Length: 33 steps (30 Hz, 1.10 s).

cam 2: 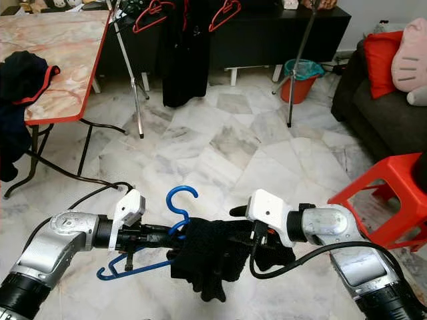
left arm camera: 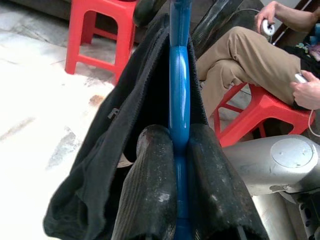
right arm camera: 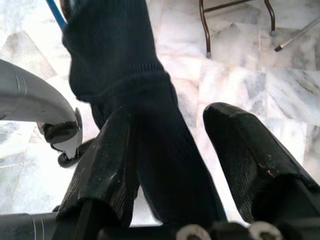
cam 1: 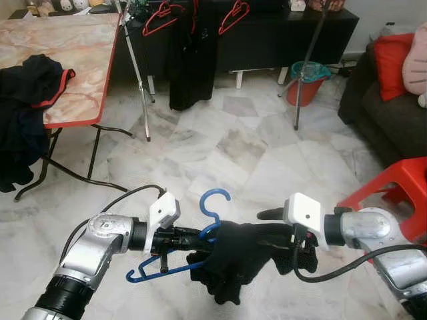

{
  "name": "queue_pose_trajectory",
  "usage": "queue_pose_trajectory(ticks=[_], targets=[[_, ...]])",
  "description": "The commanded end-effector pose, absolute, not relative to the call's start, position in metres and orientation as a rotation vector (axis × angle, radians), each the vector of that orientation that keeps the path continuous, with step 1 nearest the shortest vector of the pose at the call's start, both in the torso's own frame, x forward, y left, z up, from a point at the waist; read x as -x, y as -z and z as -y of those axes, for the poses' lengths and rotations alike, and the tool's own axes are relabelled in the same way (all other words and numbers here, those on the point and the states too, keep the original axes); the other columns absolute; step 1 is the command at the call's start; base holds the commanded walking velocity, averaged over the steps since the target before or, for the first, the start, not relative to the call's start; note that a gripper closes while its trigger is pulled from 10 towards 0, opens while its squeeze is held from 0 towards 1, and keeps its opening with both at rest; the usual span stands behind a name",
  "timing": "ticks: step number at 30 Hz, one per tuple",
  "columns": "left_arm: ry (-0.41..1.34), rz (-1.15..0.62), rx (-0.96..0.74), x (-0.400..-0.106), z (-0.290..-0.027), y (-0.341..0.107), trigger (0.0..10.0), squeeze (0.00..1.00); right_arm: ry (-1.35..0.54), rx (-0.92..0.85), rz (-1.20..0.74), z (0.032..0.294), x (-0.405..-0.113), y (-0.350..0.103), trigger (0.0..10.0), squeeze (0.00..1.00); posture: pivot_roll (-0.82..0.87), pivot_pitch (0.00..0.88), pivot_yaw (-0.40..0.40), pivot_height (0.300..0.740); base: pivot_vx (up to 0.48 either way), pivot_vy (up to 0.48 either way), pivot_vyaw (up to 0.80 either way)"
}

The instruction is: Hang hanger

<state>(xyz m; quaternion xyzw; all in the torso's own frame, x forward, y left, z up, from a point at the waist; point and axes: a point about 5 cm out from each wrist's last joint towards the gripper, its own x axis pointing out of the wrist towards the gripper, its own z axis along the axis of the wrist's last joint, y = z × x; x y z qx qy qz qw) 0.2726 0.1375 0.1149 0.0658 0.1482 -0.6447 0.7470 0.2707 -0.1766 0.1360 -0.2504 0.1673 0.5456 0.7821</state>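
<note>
Our left gripper (left arm camera: 179, 150) pinches the smooth blue hanger (cam 1: 215, 200) at waist height over marble floor (cam 1: 253, 147); our right gripper (right arm camera: 175, 145), fingers spread, straddles the ribbed black knit garment (cam 1: 237, 257) draped on it, both arms reaching inward, well short of the rack (cam 1: 137, 73).

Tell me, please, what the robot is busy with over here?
It stands on the marble floor holding a blue hanger with a black garment draped over it. The left hand is clamped on the hanger; the right hand sits open around the cloth. The clothes rack with red hangers is across the room.
</note>
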Motion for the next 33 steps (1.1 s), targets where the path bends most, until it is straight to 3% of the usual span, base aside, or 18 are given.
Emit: queue_pose_trajectory(ticks=[1, 11, 12, 15, 16, 17, 18, 19, 20, 33], targets=[[1.441, -0.302, -0.141, -0.272, -0.133, -0.12, 10.0, 0.0, -1.207, 0.543, -0.368, 0.175, -0.27, -0.133, 10.0, 0.0, -0.21, 0.09, -0.014, 0.74, 0.0, 0.0, 0.0], [1.456, -0.3, -0.139, -0.272, -0.129, -0.121, 10.0, 0.0, -1.263, 0.501, -0.405, 0.17, -0.265, -0.122, 10.0, 0.0, -0.21, 0.084, -0.017, 0.74, 0.0, 0.0, 0.0], [1.459, -0.298, -0.138, -0.272, -0.129, -0.122, 10.0, 0.0, -1.262, 0.494, -0.406, 0.17, -0.265, -0.121, 4.4, 0.0, -0.21, 0.088, -0.018, 0.74, 0.0, 0.0, 0.0], [1.466, -0.296, -0.134, -0.271, -0.128, -0.122, 10.0, 0.0, -1.261, 0.488, -0.41, 0.17, -0.265, -0.119, 4.4, 0.0, -0.21, 0.091, -0.019, 0.74, 0.0, 0.0, 0.0], [1.472, -0.295, -0.131, -0.27, -0.127, -0.123, 10.0, 0.0, -1.26, 0.484, -0.416, 0.17, -0.265, -0.117, 5.5, 0.0, -0.21, 0.091, -0.019, 0.74, 0.0, 0.0, 0.0], [1.474, -0.294, -0.13, -0.27, -0.126, -0.123, 10.0, 0.0, -1.259, 0.481, -0.419, 0.17, -0.265, -0.116, 5.8, 0.0, -0.2, 0.094, -0.019, 0.74, 0.0, 0.0, 0.0], [1.475, -0.294, -0.13, -0.27, -0.126, -0.123, 10.0, 0.0, -1.258, 0.477, -0.421, 0.169, -0.266, -0.115, 4.3, 0.0, -0.2, 0.096, -0.02, 0.74, 0.0, 0.0, 0.0], [1.473, -0.294, -0.131, -0.27, -0.126, -0.123, 10.0, 0.0, -1.26, 0.476, -0.424, 0.169, -0.266, -0.114, 3.4, 0.0, -0.2, 0.096, -0.02, 0.74, 0.0, 0.0, 0.0], [1.471, -0.295, -0.133, -0.27, -0.126, -0.123, 10.0, 0.0, -1.266, 0.475, -0.423, 0.168, -0.266, -0.113, 0.0, 0.0, -0.2, 0.099, -0.02, 0.74, 0.0, 0.0, 0.0], [1.483, -0.292, -0.127, -0.271, -0.123, -0.125, 10.0, 0.0, -1.298, 0.418, -0.424, 0.162, -0.262, -0.111, 0.0, 0.0, -0.2, 0.111, -0.02, 0.74, 0.0, 0.0, 0.0]])
